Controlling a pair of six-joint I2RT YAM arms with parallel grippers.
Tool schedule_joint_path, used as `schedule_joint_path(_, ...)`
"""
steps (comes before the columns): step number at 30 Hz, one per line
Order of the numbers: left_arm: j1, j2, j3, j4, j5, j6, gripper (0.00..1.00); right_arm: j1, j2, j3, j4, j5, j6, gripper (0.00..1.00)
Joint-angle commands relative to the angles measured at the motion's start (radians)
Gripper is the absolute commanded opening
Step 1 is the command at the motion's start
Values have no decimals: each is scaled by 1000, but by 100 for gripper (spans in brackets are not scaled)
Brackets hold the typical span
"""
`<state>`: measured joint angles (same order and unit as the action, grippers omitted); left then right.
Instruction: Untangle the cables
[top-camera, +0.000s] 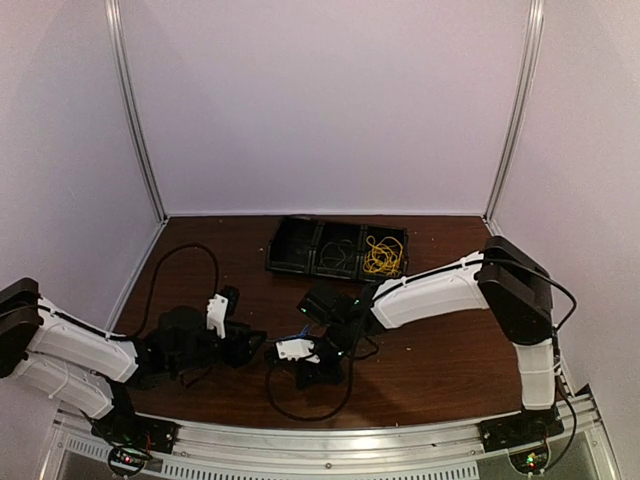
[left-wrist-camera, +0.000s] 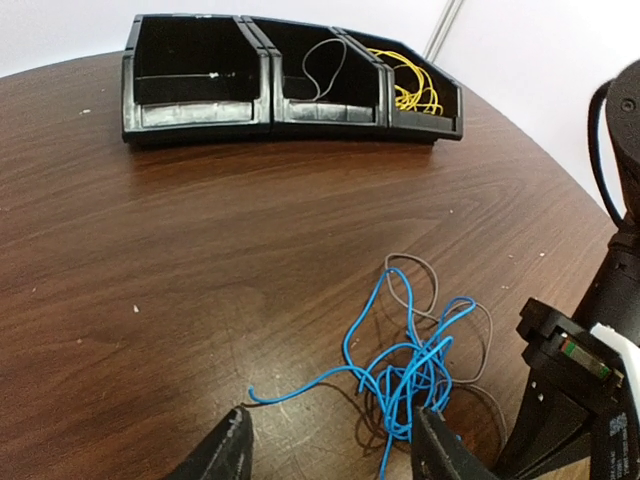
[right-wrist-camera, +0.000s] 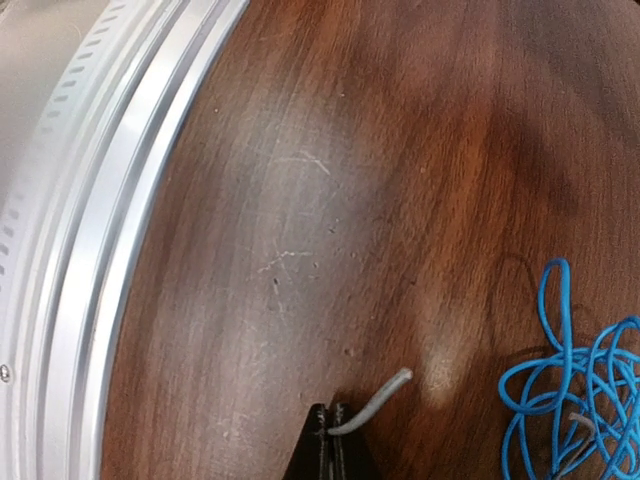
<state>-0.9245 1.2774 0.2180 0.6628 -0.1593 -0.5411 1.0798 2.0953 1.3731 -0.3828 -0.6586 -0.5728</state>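
right gripper (right-wrist-camera: 333, 440) clamped on the end of a thin grey-brown wire (right-wrist-camera: 375, 400), lower centre; left gripper (left-wrist-camera: 330, 440) spread wide at the bottom edge, tangled thin blue cable (left-wrist-camera: 410, 372) just beside it, lower right on the brown wooden table (left-wrist-camera: 150, 260).

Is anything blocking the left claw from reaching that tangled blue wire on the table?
Nothing visible. Only bare brown wooden table separates the open left gripper from the thin blue cable tangle just ahead. The right gripper, pinching an end of the grey-brown cable, is off to one side.
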Motion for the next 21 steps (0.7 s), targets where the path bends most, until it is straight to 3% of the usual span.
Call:
schedule_joint_path(1, 3, 12, 7, 111, 131, 98, 55, 6, -71, 71, -84, -44, 1, 0)
schedule_joint_path(4, 3, 2, 43, 100, 207, 150, 55, -7, -183, 128, -136, -105, 25, 0)
schedule_joint_path(9, -9, -101, 51, 178, 245, 215, 55, -59, -219, 398, -338, -201, 49, 0)
schedule_joint_path(13, -28, -187, 109, 142, 261, 291, 55, -119, -240, 510, -331, -285, 152, 0)
schedule_joint_path(17, -94, -195, 230, -15, 269, 389, 55, -147, -251, 586, -310, -309, 219, 0)
schedule_joint_path(21, -138, -136, 270, 52, 237, 450, 55, -153, -253, 625, -298, -304, 240, 0)
